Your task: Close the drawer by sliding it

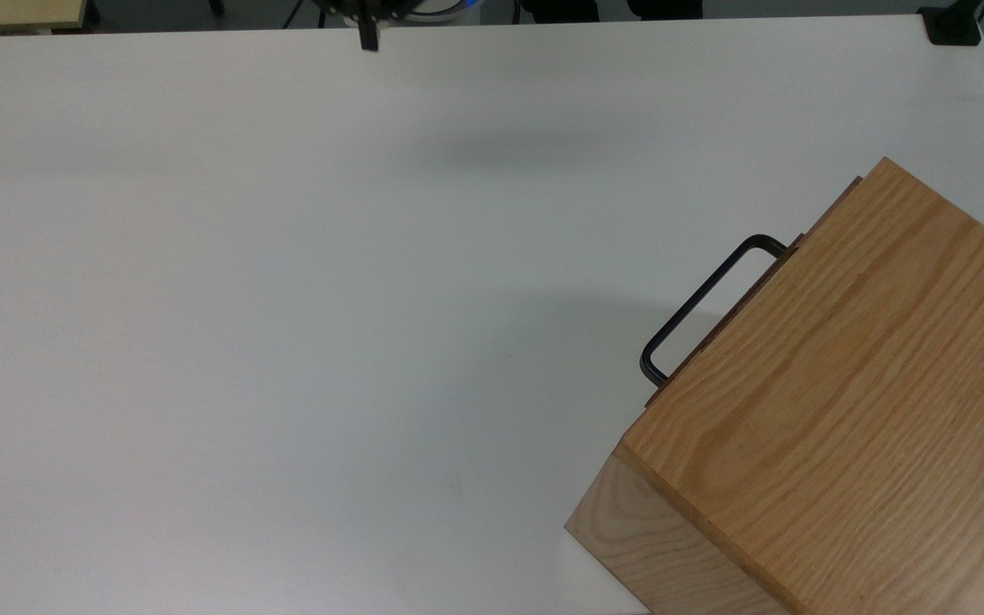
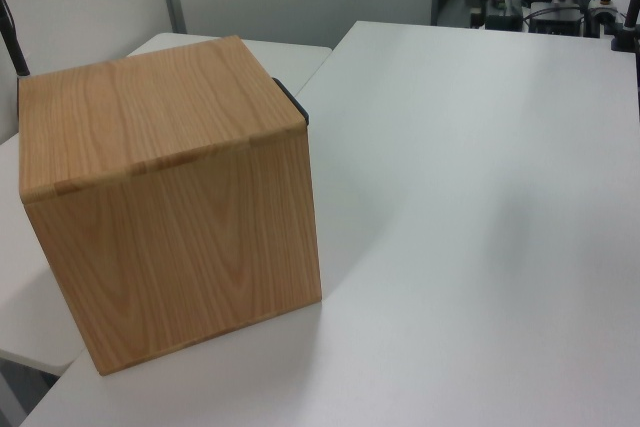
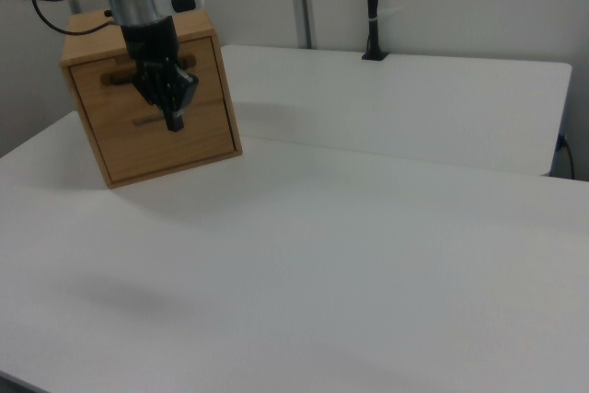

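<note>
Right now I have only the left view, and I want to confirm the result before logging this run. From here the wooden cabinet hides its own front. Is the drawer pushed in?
Observer: It looks pushed in. In the top view only a thin edge of the drawer front shows past the cabinet top, with the black handle sticking out.
Operator: Where is the gripper?
Observer: The gripper sits at the top view's upper edge, over the white table, far from the handle, fingers shut.

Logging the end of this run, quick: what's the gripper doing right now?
Gripper: shut, holding nothing, clear of the drawer.
</note>
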### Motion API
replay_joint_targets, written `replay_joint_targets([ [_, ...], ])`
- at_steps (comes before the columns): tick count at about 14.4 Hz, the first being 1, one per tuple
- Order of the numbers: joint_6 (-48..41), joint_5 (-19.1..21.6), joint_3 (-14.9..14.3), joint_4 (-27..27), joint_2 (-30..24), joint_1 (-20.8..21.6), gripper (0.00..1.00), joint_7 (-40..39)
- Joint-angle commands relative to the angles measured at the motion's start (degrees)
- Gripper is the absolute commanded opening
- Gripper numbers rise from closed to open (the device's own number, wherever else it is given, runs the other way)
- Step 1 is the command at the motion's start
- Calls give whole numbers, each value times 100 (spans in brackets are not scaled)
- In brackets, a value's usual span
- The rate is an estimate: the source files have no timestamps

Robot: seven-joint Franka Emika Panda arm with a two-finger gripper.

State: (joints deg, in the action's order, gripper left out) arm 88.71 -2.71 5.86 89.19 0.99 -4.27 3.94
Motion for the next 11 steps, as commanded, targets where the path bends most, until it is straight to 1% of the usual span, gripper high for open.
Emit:
replay_joint_targets([
  [1,-99,-10,-6,371,-337,-57,45,151],
  [2,-91,-10,-23,345,-337,-57,84,142],
  [3,-99,-19,-24,336,-337,-57,93,98],
  [4,-82,-28,-32,336,-345,-48,98,98],
  [5,-82,-45,-32,327,-345,-39,100,98],
  [11,-99,-19,-50,248,-363,-57,100,89],
])
